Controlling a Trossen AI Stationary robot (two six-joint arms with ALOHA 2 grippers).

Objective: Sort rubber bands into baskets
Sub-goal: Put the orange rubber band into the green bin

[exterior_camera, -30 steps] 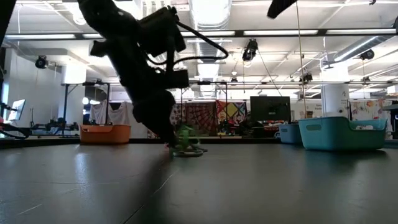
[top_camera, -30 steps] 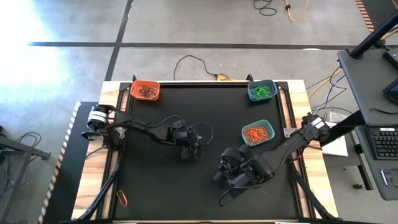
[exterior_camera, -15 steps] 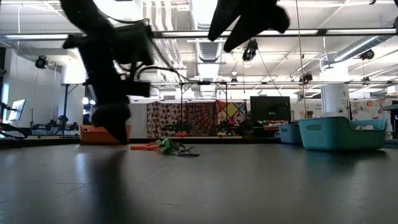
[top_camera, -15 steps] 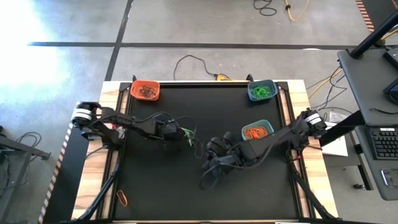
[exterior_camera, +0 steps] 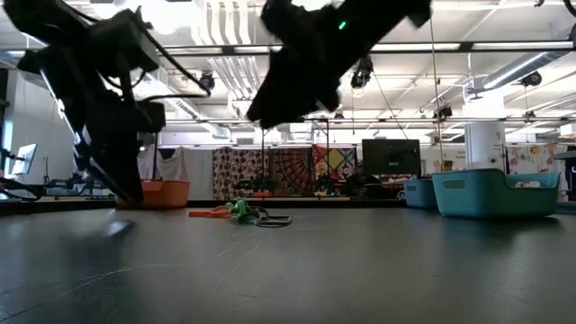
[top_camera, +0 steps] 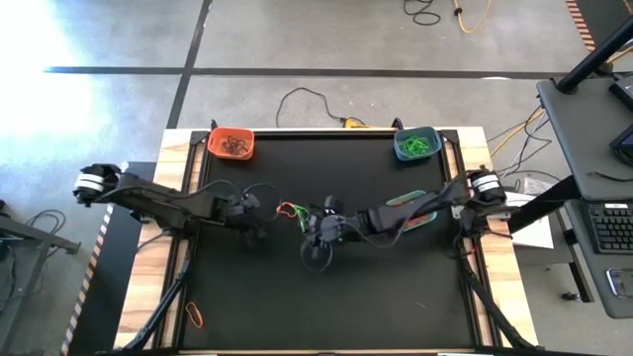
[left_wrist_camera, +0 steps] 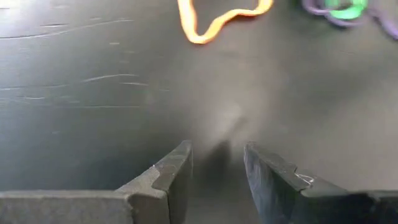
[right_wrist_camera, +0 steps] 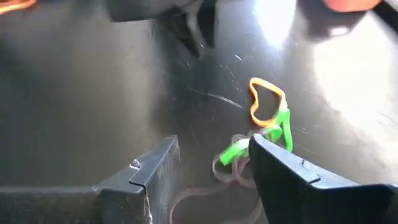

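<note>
From above, a few loose bands (top_camera: 290,210) lie mid-worktop between the left hand (top_camera: 259,228) and right hand (top_camera: 315,240). Three baskets sit toward the far and right edges, probably one per colour.

Low view: the bands (exterior_camera: 241,212) lie flat.

Left wrist: fingers (left_wrist_camera: 171,176) apart, empty; an orange band (left_wrist_camera: 214,23) lies ahead.

Right wrist: fingers (right_wrist_camera: 152,169) apart, green band (right_wrist_camera: 255,142) between them, likely next.

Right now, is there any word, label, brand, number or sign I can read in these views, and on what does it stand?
None can be read.
Baskets: no lettering visible.
Table: plain black surface, no markings.
Patterned hangings in the room behind: colourful shapes, too small and blurred to read as text.
Keyboard on the side desk: keys too small to read.
</note>
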